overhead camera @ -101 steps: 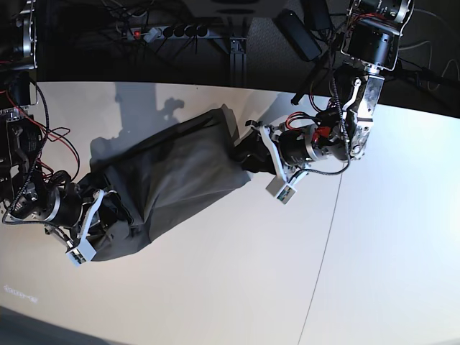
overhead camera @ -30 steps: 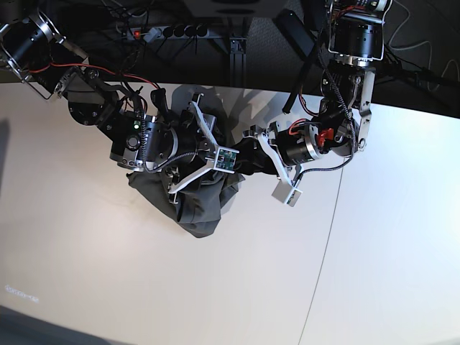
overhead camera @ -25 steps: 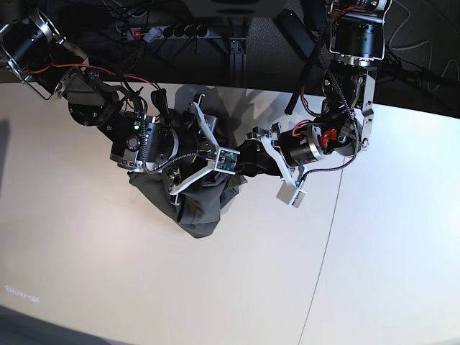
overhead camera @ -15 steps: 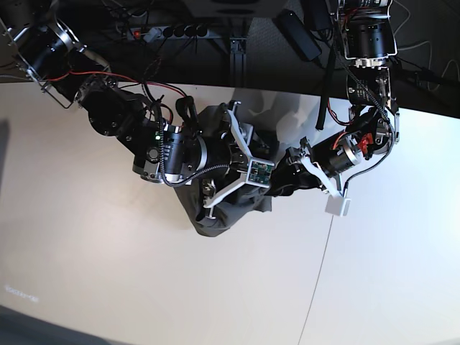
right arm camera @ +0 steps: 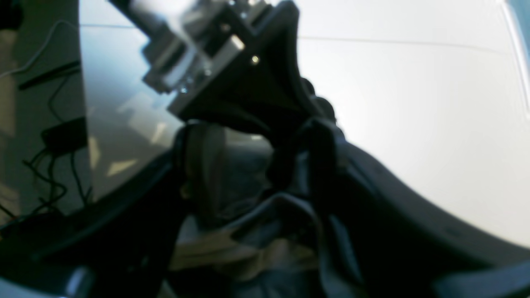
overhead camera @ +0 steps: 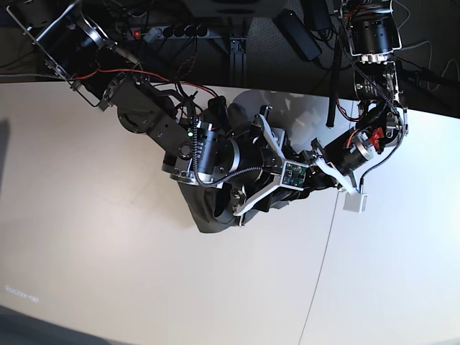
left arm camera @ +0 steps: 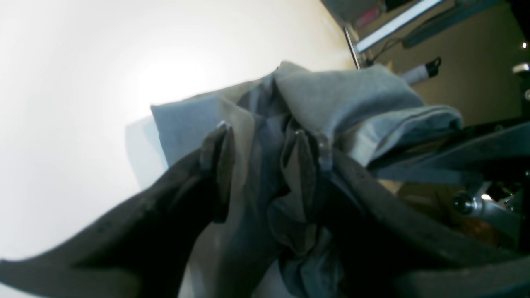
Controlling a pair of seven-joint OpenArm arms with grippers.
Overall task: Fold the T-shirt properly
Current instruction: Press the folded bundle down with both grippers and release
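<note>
The dark olive-grey T-shirt [overhead camera: 205,212] lies bunched in a dark clump at the table's middle, between both arms. My right gripper [overhead camera: 277,188] reaches in from the upper left and is part open at the shirt [right arm camera: 248,207]; in the right wrist view the gripper [right arm camera: 261,174] has cloth in view between its fingers. My left gripper [overhead camera: 315,181] comes from the right, close against the right one. In the left wrist view this gripper [left arm camera: 261,165] is part open above the grey cloth [left arm camera: 352,91]. The collar and label are hidden.
The pale table [overhead camera: 108,273] has a thin seam [overhead camera: 323,266] running down its right part. A power strip [overhead camera: 172,31] and cables lie beyond the dark back edge. The left arm's body [right arm camera: 207,54] shows at the upper right of the base view.
Both arms moved rightward in the base view with the shirt. The right arm swung from the table's left to the middle, and the cloth became a loose heap on the table.
</note>
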